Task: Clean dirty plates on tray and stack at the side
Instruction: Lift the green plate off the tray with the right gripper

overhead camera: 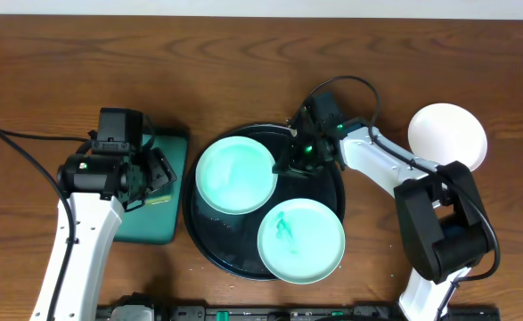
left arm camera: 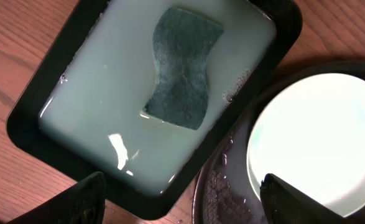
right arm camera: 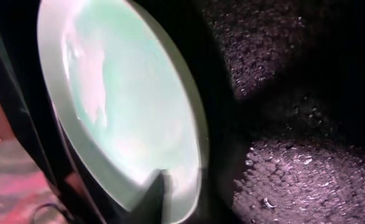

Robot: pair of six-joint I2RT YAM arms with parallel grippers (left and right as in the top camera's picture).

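Note:
The black round tray (overhead camera: 209, 234) holds two mint-green plates. One (overhead camera: 235, 174) lies at its upper left; the other (overhead camera: 301, 241), at the lower right, carries a teal smear. A white plate (overhead camera: 447, 135) sits on the table at the right. My right gripper (overhead camera: 295, 163) is at the right rim of the upper-left plate (right arm camera: 126, 106). One finger (right arm camera: 156, 198) overlaps that rim, blurred, and the other is hidden. My left gripper (left arm camera: 182, 208) hangs open and empty above the teal tray.
The rectangular teal tray (left arm camera: 30, 127) at the left holds cloudy water and a dark green sponge (left arm camera: 183, 67). It nearly touches the black tray (left arm camera: 226, 186), whose wet floor (right arm camera: 294, 174) is beaded with droplets. Bare wooden table surrounds both.

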